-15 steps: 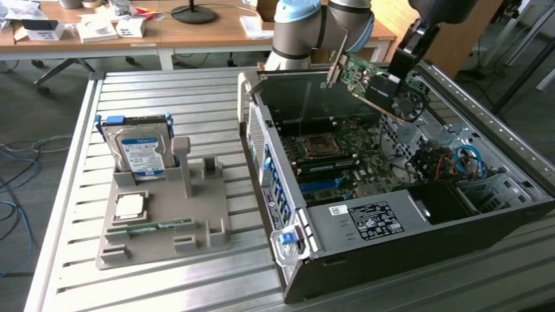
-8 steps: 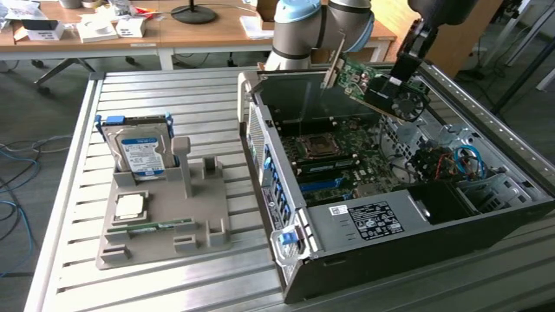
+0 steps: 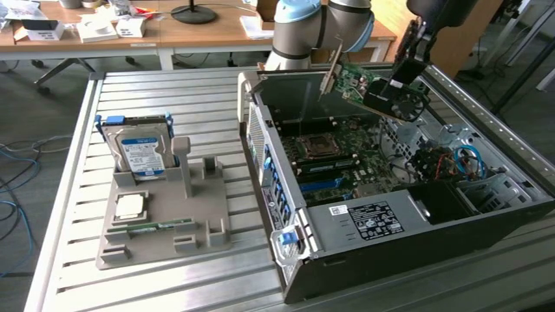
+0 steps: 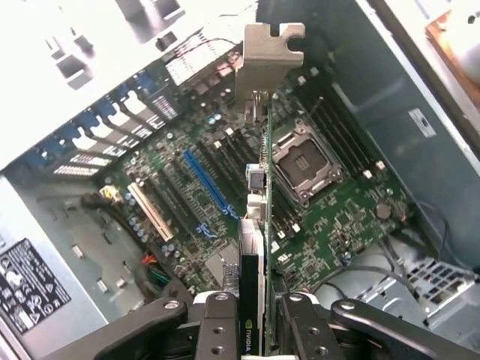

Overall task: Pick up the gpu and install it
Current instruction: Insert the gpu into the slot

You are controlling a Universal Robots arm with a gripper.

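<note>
Above the open computer case (image 3: 407, 224), the gripper (image 4: 257, 319), partly closed, clamps the gpu (image 4: 256, 247) mid-carry, apparently unseated; installing demands aligning its edge with the blue slot (image 4: 206, 184).

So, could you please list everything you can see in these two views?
table: one, silvery slatted metal, under everything.
computer case: one, grey and black, open, on the table at the exterior view's right.
motherboard: one, green, inside the computer case.
gpu: one, green with silver bracket, in the air above the motherboard.
grey holder: one, on the table at the exterior view's left.
hard drive: one, blue-white label, upright in the grey holder.
processor chip: one, silver, lying on the grey holder.
memory stick: one, green, lying on the grey holder.
arm: one, grey and light blue, behind the computer case.
gripper: one, black, shut on the gpu.
</note>
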